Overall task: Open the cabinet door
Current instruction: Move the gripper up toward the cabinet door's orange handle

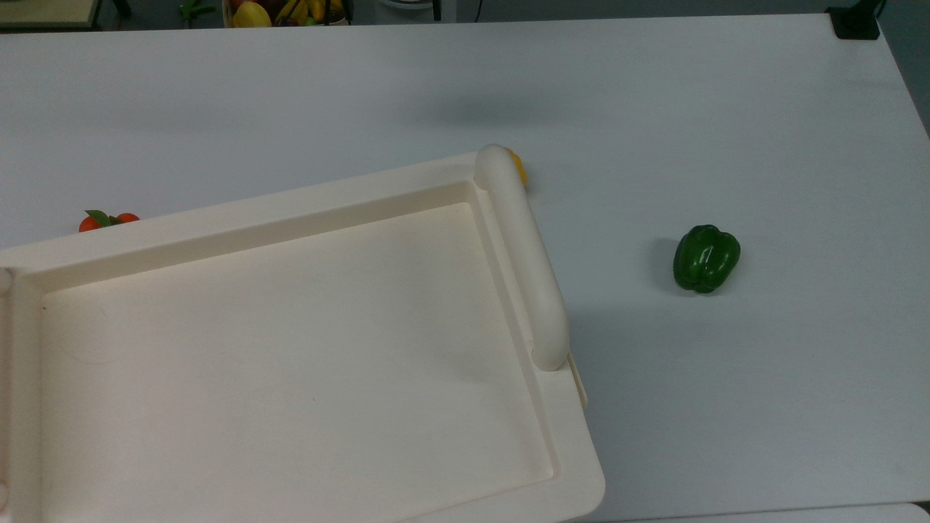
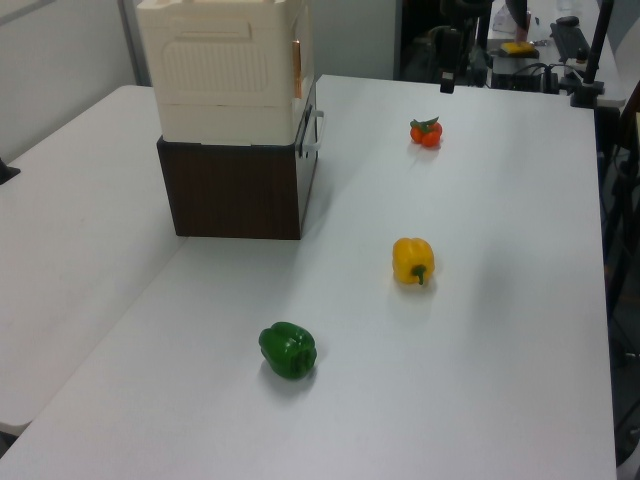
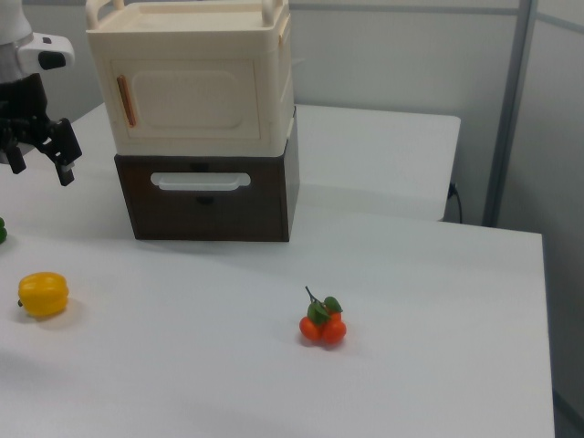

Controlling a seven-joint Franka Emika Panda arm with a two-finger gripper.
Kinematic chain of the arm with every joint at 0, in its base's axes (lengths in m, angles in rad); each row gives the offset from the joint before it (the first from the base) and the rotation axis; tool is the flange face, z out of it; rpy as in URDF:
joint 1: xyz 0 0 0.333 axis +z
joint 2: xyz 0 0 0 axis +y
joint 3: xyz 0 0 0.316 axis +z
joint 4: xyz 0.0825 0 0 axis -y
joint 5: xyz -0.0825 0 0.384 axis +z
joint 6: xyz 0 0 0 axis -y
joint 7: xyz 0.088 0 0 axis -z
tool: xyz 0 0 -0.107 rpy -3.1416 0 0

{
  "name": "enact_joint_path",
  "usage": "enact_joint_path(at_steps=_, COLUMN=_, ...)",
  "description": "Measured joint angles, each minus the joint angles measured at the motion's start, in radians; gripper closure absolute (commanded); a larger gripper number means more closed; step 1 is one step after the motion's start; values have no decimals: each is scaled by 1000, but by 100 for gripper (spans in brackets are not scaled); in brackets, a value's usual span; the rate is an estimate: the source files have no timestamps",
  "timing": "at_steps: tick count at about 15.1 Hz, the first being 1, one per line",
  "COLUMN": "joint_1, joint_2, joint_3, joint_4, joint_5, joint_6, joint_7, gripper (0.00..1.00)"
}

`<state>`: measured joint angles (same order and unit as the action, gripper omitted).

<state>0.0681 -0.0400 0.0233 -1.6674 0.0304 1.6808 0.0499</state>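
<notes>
The cream cabinet (image 3: 196, 78) stands on a dark brown drawer unit (image 3: 210, 205). Its cabinet door (image 3: 192, 99) is the front panel with a raised border, lying flush and shut against the cabinet front. A small brown vertical handle (image 3: 126, 100) sits at the door's edge on the right view's left. In the left view the cabinet (image 2: 225, 70) shows side on, with the brown handle (image 2: 296, 55) at its front edge. My gripper (image 3: 40, 157) hangs at the right view's left, apart from the cabinet, open and with nothing between its black fingers.
The recessed cabinet top (image 1: 290, 349) and its rounded bar handle (image 1: 523, 254) sit at the top view's lower left. On the white table lie a green pepper (image 1: 705, 258), a yellow pepper (image 3: 43, 294) and small orange fruits with leaves (image 3: 322, 326). The drawer has a white handle (image 3: 201, 181).
</notes>
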Motion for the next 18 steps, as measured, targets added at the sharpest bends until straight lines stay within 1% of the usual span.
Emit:
enact_joint_path(at_steps=13, joint_1=4, joint_2=0, joint_3=4, joint_4=0, joint_5=0, joint_6=5, joint_7=-7, gripper=0)
enact_joint_path(at_steps=15, joint_1=5, joint_2=0, joint_3=5, joint_4=2, joint_5=0, joint_6=56, joint_7=-30, gripper=0)
enact_joint_path(at_steps=18, joint_1=6, joint_2=0, joint_3=5, joint_4=3, joint_5=0, joint_6=176, joint_7=-48, gripper=0)
